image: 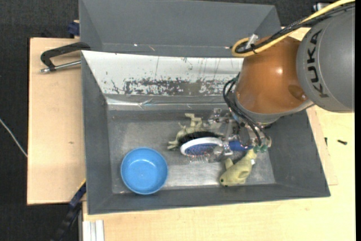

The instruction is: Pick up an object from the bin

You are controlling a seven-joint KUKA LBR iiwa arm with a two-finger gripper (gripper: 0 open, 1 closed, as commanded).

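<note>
A pale wooden board lies under the grey metal bin [95, 138]. Its sloping walls probably let loose things slide down, which would explain why everything sits on the flat floor. A blue bowl [144, 171] stands mouth up at the front left, well apart from the rest. Toward the right is a small heap: a brush [198, 147] with a blue and white face and a dark rim lying flat, pale scraps [189, 122] just behind it, and a pale yellowish toy [237, 172] at the front right.

The arm's orange cover [268, 84] hangs over the right of the bin. Under it the hand [243, 143] is down among the heap, by the brush's right end and just behind the toy. I cannot tell whether the hand is wide, narrow or holding anything, because wires and the cover hide it. My guess is that the pick concerns 1 of those 2 things, brush or toy, both close beside the hand.
</note>
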